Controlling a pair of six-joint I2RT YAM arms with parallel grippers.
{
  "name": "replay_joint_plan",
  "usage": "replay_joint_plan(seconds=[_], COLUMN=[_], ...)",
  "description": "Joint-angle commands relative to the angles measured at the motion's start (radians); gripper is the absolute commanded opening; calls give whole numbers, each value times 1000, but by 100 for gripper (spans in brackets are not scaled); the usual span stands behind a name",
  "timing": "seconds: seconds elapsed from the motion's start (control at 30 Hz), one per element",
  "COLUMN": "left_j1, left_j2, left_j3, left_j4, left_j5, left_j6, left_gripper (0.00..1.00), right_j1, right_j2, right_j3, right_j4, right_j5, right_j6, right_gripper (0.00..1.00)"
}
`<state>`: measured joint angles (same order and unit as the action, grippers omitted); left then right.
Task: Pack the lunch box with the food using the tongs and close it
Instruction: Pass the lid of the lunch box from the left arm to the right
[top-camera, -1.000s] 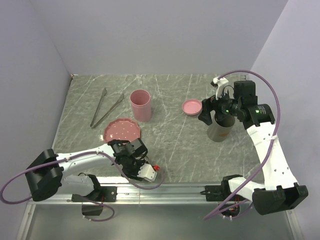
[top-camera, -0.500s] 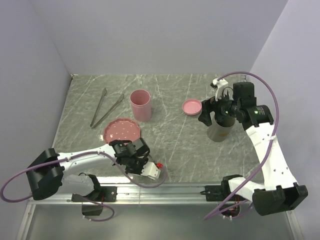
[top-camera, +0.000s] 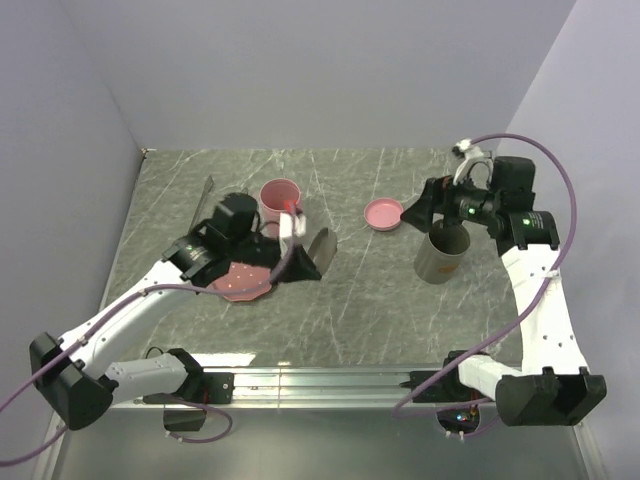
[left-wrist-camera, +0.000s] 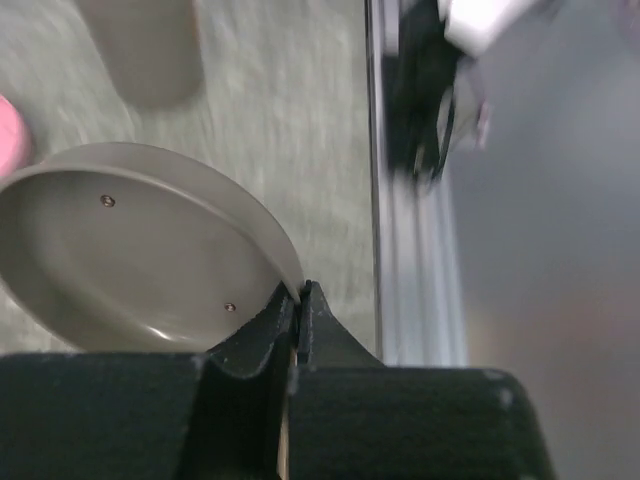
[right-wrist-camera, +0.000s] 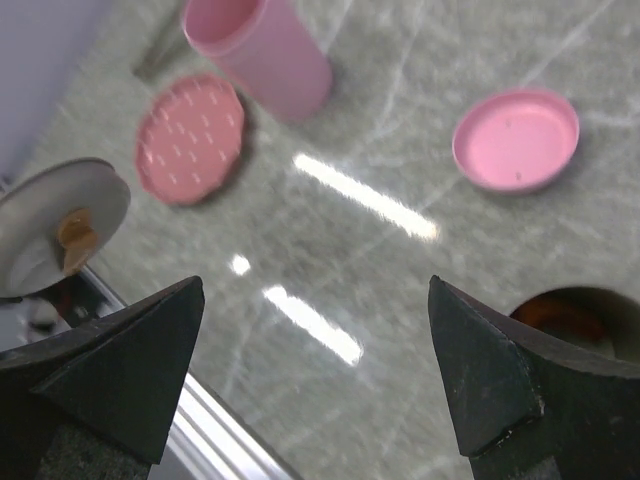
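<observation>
The closing step looks to be the one in hand: the left gripper (left-wrist-camera: 298, 300) has its fingers pinched together on the rim of the grey lid (left-wrist-camera: 130, 250). The lid hangs steeply tilted, nearly on edge, above the desk (top-camera: 350, 300), just right of the pink dotted plate (right-wrist-camera: 190, 135) and in front of the pink cup (top-camera: 275, 192). The lunch box (top-camera: 440, 258) — a grey upright tub, its top open — stands well apart on the right side, with the pink lid (top-camera: 383, 214) lying between it and the cup. The right gripper (right-wrist-camera: 315, 290) hovers well up, off the box's left side, its fingers spread wide with nothing between them. In the right wrist view the plate is bare, and a reddish-orange patch that I take for the food (right-wrist-camera: 548, 316) shows inside the box's mouth (the pale ball I cannot make out), so the packing seems done. The tongs (top-camera: 206, 192) lie at the far left of the desk, mostly hidden by the left arm, and neither set of fingers touches them. The next move calls for carrying the lid across to the box, turning it flat and centring it over the rim. The right fingers would have to clear the opening or steady the wall — and a pinch on so thin an edge may let the lid swing.
</observation>
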<state>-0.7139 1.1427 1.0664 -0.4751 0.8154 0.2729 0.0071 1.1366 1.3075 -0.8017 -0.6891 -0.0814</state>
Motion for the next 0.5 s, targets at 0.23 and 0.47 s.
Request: replay_joint_plan(seconds=[0.23, 0.47], left_j1=[162, 165], left_j2=[-38, 11], left_j3=[-13, 29], left_j4=[926, 1101], left_j5=[134, -12], left_j6=[-876, -1075], left_gripper=[0, 0], right_j1=[-52, 16], right_j2=[-103, -78], right_j3=[-195, -275], right_j4=[799, 1240], right_j5=[-360, -260], right_j6=[644, 1097], right_gripper=[99, 98])
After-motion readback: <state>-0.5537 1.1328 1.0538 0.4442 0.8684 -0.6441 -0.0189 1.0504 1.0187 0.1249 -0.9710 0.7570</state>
